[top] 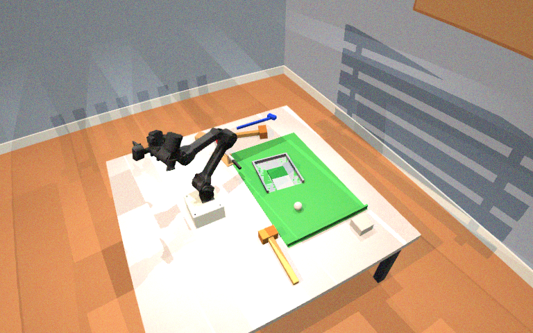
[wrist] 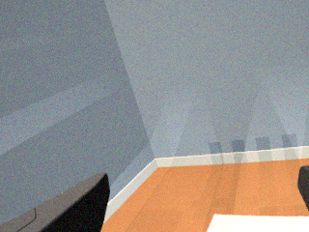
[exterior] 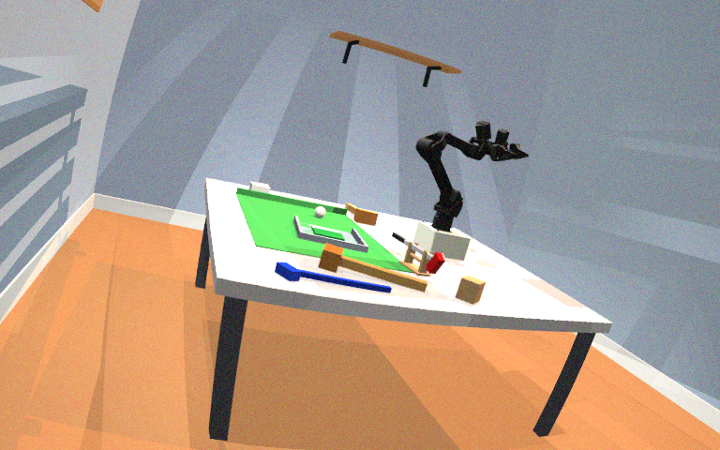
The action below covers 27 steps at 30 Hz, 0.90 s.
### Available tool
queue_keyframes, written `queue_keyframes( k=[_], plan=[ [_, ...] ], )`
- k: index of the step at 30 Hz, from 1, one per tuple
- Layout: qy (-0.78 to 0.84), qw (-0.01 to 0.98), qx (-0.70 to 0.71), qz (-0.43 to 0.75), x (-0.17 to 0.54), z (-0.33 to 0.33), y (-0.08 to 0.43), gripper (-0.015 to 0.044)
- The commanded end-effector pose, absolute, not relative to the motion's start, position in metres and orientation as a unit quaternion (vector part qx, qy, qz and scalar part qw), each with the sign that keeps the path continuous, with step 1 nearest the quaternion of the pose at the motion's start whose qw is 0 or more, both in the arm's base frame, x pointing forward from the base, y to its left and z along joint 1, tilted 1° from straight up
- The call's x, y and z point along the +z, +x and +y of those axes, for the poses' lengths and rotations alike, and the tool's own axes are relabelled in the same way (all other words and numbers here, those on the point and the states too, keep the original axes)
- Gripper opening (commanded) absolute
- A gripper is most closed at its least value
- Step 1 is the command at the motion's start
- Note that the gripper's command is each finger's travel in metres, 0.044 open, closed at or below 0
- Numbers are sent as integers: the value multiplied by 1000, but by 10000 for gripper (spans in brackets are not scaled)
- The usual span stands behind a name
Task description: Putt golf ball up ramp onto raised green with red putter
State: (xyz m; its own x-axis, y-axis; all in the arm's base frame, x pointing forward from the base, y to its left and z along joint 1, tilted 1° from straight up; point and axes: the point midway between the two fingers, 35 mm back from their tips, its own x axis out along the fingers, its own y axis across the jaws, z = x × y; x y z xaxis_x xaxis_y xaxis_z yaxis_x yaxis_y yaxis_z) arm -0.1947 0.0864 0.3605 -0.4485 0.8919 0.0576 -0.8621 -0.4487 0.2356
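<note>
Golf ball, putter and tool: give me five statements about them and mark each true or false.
1. The golf ball lies on the green mat. True.
2. The tool grips the red putter. False: the tool is open, raised in the air and holds nothing; the putter rests on a small wooden stand near the robot base.
3. A blue hammer lies on the table. True.
4. The ball sits inside the grey-framed raised green. False: it lies outside the frame, on the flat mat.
5. The tool points toward the mat. False: it points away from the mat, past the table edge.
</note>
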Motion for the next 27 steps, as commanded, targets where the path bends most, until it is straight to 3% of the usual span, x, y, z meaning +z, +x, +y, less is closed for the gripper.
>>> queue_keyframes(
  k=[1,14,20,23,27],
  plan=[
    [85,514,849,84,361,85,-196,426],
    [33,167,982,-77,355,-79,-254,440],
    [26,-14,984,-175,339,-169,-236,440],
    [32,-54,988,-142,338,-183,-233,440],
    [34,-172,964,-201,324,-237,-201,440]
  ],
)
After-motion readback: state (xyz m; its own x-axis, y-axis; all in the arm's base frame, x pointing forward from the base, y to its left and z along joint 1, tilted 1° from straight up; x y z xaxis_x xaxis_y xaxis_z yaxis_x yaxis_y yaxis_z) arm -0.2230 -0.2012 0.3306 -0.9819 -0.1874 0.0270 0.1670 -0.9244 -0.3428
